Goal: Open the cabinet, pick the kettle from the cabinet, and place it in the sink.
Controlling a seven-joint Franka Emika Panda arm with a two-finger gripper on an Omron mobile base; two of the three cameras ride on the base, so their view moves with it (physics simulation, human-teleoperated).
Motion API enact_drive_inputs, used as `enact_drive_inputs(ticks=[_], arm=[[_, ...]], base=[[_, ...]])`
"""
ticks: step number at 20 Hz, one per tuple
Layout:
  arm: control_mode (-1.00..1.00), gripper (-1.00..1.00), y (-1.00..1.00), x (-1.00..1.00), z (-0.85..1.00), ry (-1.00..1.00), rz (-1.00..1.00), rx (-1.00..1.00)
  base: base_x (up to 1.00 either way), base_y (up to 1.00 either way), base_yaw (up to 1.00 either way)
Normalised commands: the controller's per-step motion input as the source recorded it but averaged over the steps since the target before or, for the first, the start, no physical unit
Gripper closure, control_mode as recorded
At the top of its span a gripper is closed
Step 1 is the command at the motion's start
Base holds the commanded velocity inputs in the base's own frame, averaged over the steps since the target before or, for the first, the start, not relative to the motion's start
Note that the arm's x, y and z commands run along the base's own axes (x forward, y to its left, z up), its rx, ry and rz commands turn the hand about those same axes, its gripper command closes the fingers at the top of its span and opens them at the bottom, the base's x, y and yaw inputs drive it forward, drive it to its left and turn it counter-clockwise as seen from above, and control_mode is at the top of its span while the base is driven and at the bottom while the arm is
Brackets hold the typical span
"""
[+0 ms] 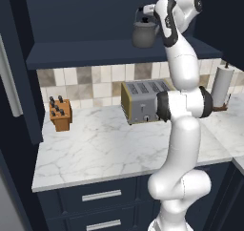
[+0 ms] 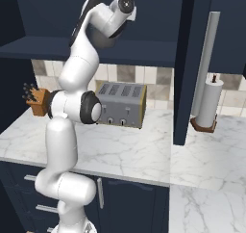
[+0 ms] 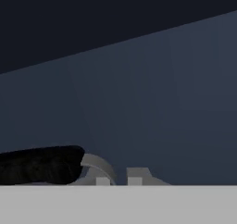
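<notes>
From my seat the kettle (image 1: 144, 34) stood upright on the lower shelf of the open cabinet (image 1: 71, 15), towards the shelf's right end, and the gripper (image 1: 142, 9) sat just above its black arched handle with the jaws drawn together. My main worry was the hold itself. In the hand view the black handle (image 3: 41, 165) ran off to the lower left, beside the fingertips rather than plainly between them, so I judged the jaws might have closed on nothing or only nipped the edge. A lift from there could tip the kettle, or let it swing and slip off the shelf onto the toaster (image 1: 143, 101) directly below on the marble counter (image 1: 95, 149). A grip near one end of the arch would also let the body hang crooked, spout down. The way out looked tight too: the wrist was folded up under the cabinet's top, and in the right base view the open door (image 2: 192, 58) hung close on the right, so a careless pull could knock the kettle or the forearm against it. As for what I could not read: the left base view showed the hand from behind, with the upper arm covering part of the kettle's right side. The hand view was mostly dark cabinet wall and cropped low. In the right base view the arm stood in front of the kettle. From these views I could not tell where the sink lay, so I could not judge the carry
</notes>
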Motion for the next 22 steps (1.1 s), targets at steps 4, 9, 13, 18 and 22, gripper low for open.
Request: enact_drive_inputs(ticks=[4,9,13,18,22], arm=[[-1.0,1.0,0.0,0.0,0.04,-0.03,0.0,0.03],[-1.0,1.0,0.0,-0.16,0.17,0.0,0.0,0.02],[-1.0,1.0,0.0,-0.36,0.21,0.0,0.0,0.03],[-1.0,1.0,0.0,-0.45,0.15,0.0,0.0,0.0],[-1.0,1.0,0.0,-0.62,0.08,-0.02,0.0,0.0]], base=[[0.0,0.0,0.0],[0.0,0.0,0.0],[0.0,0.0,0.0],[0.0,0.0,0.0],[0.0,0.0,0.0]])
